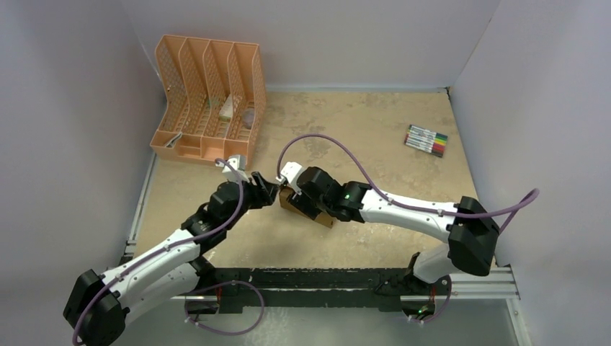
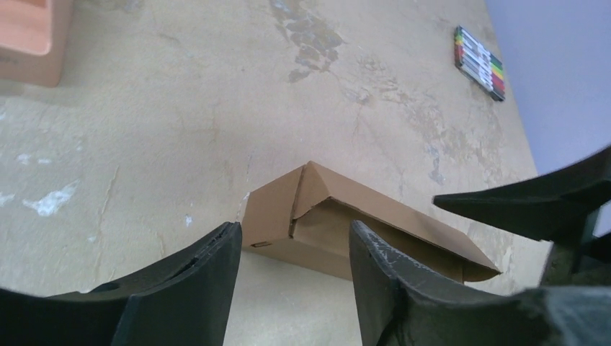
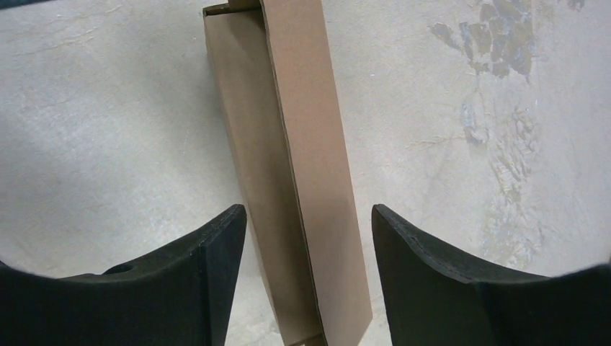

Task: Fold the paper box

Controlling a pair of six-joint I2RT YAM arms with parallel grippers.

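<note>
A: Was the right gripper (image 3: 308, 216) shut?
B: No, jaws apart, straddling the box (image 3: 317, 144) at the middle of the table (image 1: 375, 130); its long axis ran far-left to near-right.
A: The left gripper (image 2: 294, 238)?
B: Apart too, facing the box's left end. The right sat nearer.

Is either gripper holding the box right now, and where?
Left gripper: nothing, fingers apart. Right gripper straddles the paper box across its long sides; a firm grip cannot be told.

Overhead looks down — wrist views (close) share the paper box (image 2: 272, 216).
</note>
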